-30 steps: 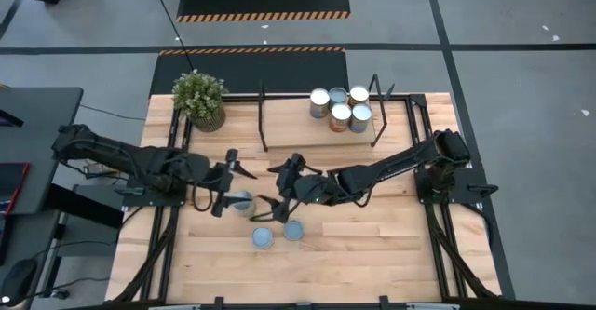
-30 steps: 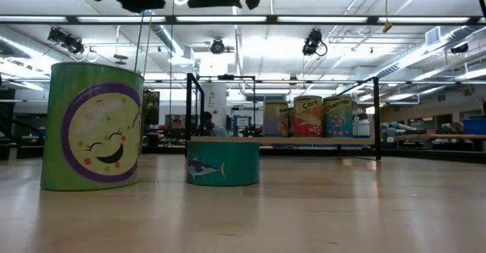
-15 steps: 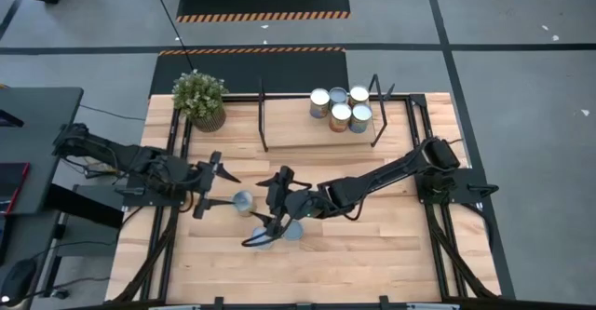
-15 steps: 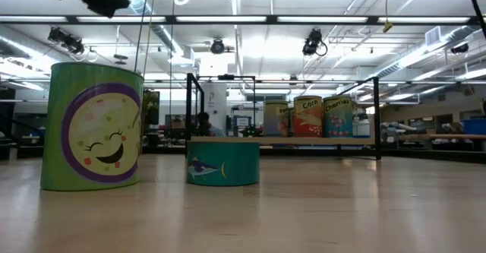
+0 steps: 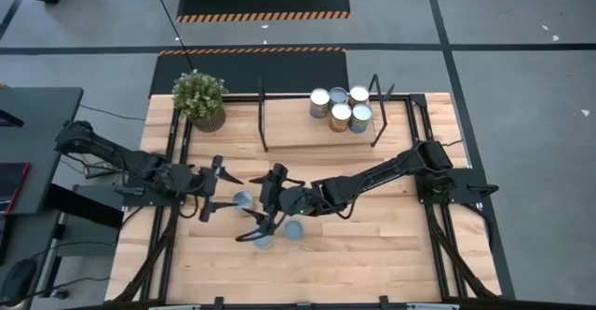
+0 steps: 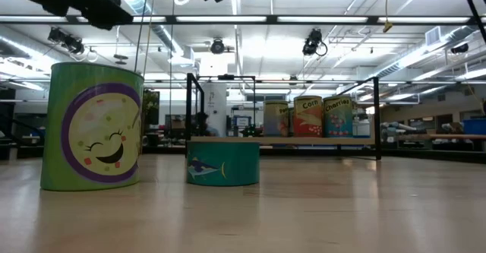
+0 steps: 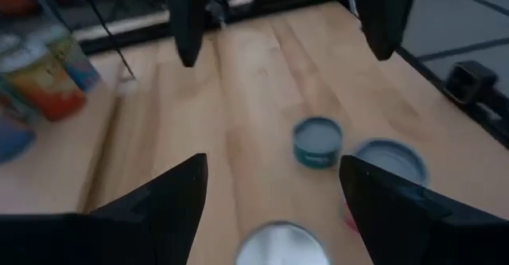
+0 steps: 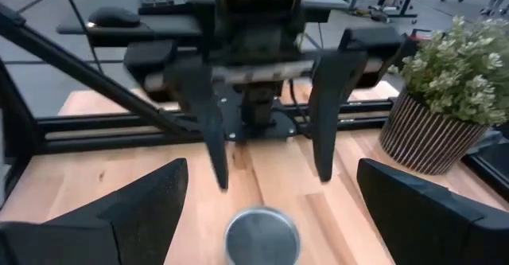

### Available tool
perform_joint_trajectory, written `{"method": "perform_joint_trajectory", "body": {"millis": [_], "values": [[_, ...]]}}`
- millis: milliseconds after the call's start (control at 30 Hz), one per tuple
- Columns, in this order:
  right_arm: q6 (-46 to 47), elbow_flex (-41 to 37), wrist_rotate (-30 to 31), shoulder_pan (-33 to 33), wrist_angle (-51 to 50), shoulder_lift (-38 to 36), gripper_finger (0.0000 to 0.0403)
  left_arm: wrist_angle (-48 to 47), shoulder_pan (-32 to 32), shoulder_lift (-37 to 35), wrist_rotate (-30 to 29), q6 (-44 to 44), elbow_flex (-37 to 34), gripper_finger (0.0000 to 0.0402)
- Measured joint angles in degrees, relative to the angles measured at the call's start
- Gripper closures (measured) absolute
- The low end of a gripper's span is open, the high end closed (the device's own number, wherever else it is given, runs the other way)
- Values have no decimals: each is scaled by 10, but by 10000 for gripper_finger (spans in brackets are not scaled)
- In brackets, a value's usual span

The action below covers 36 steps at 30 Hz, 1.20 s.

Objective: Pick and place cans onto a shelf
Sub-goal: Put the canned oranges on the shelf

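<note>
Three cans stand on their bases on the plank table: a silver-topped one (image 5: 243,199) between my two grippers, and two blue-grey-topped ones (image 5: 264,241) (image 5: 293,229) nearer the front. Several more cans (image 5: 340,107) stand on the shelf (image 5: 298,128) at the back. My left gripper (image 5: 223,191) is open, just left of the silver-topped can. My right gripper (image 5: 256,208) is open and faces it from the right, above the cans. The silver-topped can also shows in both wrist views (image 7: 282,245) (image 8: 261,233), and each wrist view shows the other gripper opposite.
A potted green plant (image 5: 199,99) stands at the table's far left corner. The shelf's black posts (image 5: 264,114) (image 5: 377,110) rise beside the board. In the low view a tall green can (image 6: 93,128) and a short teal can (image 6: 223,162) stand in front.
My left gripper has drawn back from the silver-topped can toward the table's left edge. My right gripper has gone toward the table's left and near edges, and now stands over the table's cans. The cans have stayed in place.
</note>
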Motion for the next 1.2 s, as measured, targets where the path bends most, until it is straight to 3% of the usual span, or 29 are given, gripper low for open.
{"method": "perform_joint_trajectory", "body": {"millis": [200,467,733,1033,1200], "values": [[-10,-1,-2,-17,2,11,29,44,8,-1,-28,27,-20,111],[30,-19,-28,-42,11,11,29,33,9,0,-28,31,-20,111],[14,-19,-28,-46,37,10,29,-11,8,-13,-28,57,-20,111],[10,-19,-31,-17,-76,10,29,-42,9,-72,-28,74,-24,111],[2,-19,-38,13,-136,10,29,-26,9,-67,1,13,-25,111]]}}
